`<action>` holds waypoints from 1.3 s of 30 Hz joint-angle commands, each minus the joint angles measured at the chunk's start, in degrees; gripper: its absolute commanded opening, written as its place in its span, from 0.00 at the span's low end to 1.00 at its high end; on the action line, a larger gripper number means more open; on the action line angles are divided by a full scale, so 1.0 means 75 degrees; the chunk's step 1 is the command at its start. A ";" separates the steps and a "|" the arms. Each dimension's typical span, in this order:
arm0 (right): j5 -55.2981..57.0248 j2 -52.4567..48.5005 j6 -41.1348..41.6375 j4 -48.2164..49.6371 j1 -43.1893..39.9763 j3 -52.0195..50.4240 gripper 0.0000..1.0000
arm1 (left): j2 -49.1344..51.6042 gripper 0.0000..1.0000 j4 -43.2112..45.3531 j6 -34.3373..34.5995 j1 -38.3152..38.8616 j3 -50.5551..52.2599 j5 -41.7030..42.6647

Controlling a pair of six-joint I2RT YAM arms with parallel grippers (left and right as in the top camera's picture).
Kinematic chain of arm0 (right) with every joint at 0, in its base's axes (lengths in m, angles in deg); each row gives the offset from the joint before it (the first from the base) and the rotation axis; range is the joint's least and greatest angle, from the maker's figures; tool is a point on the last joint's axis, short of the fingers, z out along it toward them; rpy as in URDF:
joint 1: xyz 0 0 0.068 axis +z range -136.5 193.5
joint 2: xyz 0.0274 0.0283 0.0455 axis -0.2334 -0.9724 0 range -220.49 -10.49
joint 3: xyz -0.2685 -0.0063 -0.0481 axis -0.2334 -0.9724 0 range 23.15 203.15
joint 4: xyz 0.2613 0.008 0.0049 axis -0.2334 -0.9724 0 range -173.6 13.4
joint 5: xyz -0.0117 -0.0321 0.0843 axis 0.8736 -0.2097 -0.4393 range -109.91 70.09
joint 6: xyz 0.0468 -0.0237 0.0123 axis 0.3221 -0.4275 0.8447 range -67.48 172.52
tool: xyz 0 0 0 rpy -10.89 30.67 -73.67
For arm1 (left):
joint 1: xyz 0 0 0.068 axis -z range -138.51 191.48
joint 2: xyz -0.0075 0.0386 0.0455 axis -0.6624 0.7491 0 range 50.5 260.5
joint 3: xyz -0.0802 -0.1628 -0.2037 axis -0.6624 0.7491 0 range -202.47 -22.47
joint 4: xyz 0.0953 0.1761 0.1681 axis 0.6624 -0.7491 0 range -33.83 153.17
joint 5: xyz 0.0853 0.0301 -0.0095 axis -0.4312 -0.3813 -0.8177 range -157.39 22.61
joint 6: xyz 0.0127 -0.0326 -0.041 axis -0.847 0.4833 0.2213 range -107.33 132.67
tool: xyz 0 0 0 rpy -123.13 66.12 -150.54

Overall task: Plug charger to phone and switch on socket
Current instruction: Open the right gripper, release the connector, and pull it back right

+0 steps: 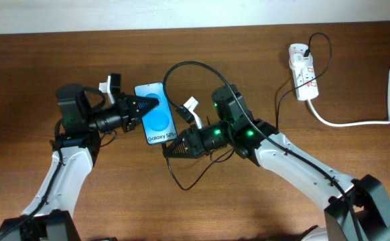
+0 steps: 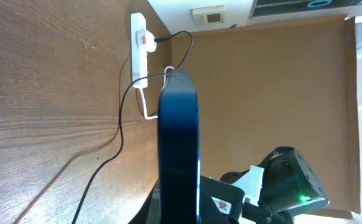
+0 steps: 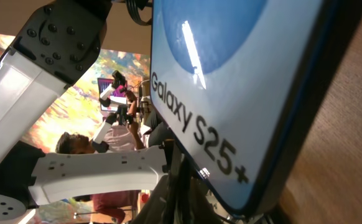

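Observation:
The phone [image 1: 157,122], its blue screen reading "Galaxy S25+", is held well above the table's middle. My left gripper [image 1: 145,107] is shut on its left edge; in the left wrist view the phone [image 2: 178,137] stands edge-on out of that gripper [image 2: 180,214]. My right gripper [image 1: 171,148] sits at the phone's bottom end, shut on the tip of the charger [image 1: 188,63], whose thin black cable loops back to the socket [image 1: 302,70]. In the right wrist view the phone [image 3: 231,81] takes up much of the right half, with the dark fingers of the right gripper [image 3: 181,199] right under its lower edge. The port itself is hidden.
The white socket [image 2: 139,50] lies at the far right with a black plug in it. A thick white cord [image 1: 356,122] runs off to the right edge. Slack black cable [image 2: 119,124] lies on the wood between the socket and the arms.

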 commanded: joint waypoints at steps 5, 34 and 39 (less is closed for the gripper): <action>0.1189 0.0000 -0.0350 -0.0341 -0.0358 0.0318 0.09 | -0.0303 0.00 0.0044 0.0137 0.0038 0.0204 0.1090; 0.2296 0.0067 -0.2804 -0.4083 -0.2206 0.0405 0.37 | -0.0793 0.00 0.1804 0.0804 -0.0052 0.0189 -0.0933; 0.2710 0.0391 -0.3174 -0.4843 -0.2876 0.0533 0.38 | -0.1813 0.00 0.1684 0.1043 0.0236 0.0189 -0.1801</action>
